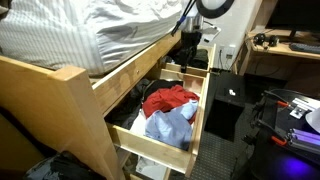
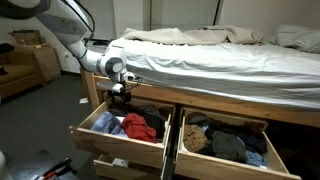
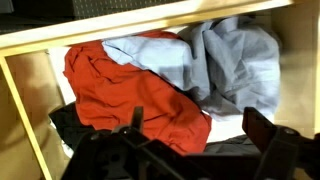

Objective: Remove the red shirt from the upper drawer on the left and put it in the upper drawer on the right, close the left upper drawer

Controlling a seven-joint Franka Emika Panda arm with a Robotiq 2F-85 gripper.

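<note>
The red shirt lies in the open left upper drawer, beside a light blue garment. The wrist view shows the gripper above it, fingers spread and empty. An exterior view alone shows the right upper drawer, open and holding dark clothes.

A pale wooden drawer stands pulled well out from under the light wooden bed frame. Inside it a crumpled red shirt lies about midway along. It touches a light blue bundle of cloth that sits nearer the drawer's front. The robot's black pincer hangs over the far end of the drawer, close by the edge of the rumpled white striped bedding. Just beside the drawer a black box-like cabinet stands on the dark floor.
</note>
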